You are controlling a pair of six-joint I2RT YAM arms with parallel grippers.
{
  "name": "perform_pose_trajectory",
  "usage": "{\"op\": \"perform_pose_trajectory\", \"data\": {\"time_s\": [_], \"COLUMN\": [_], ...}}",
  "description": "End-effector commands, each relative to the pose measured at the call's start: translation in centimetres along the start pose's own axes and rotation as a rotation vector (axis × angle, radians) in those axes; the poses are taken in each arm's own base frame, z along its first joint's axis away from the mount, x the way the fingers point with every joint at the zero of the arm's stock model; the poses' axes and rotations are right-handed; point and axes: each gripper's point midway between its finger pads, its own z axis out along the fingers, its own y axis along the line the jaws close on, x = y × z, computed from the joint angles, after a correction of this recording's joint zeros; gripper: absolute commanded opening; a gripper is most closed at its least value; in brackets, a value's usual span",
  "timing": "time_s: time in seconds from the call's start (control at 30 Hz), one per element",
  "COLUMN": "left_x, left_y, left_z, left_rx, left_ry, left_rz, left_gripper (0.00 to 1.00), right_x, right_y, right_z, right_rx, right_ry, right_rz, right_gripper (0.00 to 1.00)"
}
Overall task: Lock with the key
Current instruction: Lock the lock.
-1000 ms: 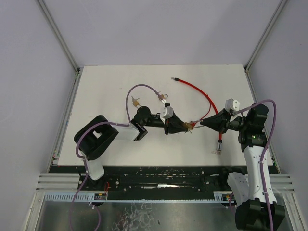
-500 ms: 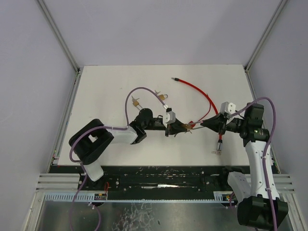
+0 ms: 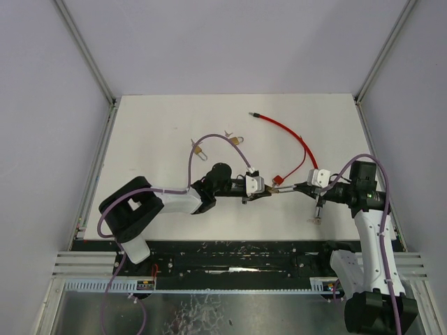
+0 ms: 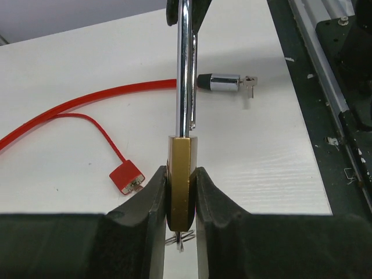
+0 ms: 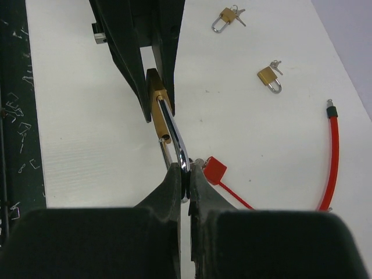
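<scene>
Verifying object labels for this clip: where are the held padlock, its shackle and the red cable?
held padlock (image 4: 179, 180): left wrist view, on its brass body.
shackle (image 5: 174, 136): right wrist view, midway along the chrome bow.
red cable (image 5: 333, 151): right wrist view, on its straight stretch.

The padlock (image 4: 180, 195) has a satin brass-coloured metal body and a mirror-bright chromed shackle (image 4: 185, 75). The table (image 4: 261, 157) is matt white with a faint wood grain. The red cable (image 4: 75, 96) looks smooth, glossy and plastic-sheathed. The left claw (image 4: 181, 177) has matt black fingers (image 4: 151, 200).
</scene>
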Motion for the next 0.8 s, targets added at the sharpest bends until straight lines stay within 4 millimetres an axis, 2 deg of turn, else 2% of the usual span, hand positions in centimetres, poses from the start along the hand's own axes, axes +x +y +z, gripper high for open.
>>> {"op": "perform_pose_trajectory", "data": {"time_s": [0.0,0.37,0.6,0.77], "left_x": [-2.1,-2.2,-2.2,-2.1], "left_y": [-0.5,-1.4,-1.3,-0.5], "left_z": [0.3,0.5,0.5,0.5], "left_rx": [0.05,0.104,0.094,0.044], "left_ry": [-0.046,-0.048,-0.045,-0.036], "left_rz": [0.102,0.09,0.09,0.086], "left_gripper": [0.0,0.01,0.0,0.0], "right_x": [1.8,2.9,3.3,3.4], "right_y": [-1.3,0.2,0.8,1.6], "right_z": [-0.5,1.1,1.9,2.7], "right_rx": [0.028,-0.044,-0.076,-0.121], "right_ry": [0.097,0.069,0.066,0.06], "right_rz": [-0.168,-0.185,-0.173,-0.098], "right_gripper": [0.02,0.0,0.0,0.0]}}
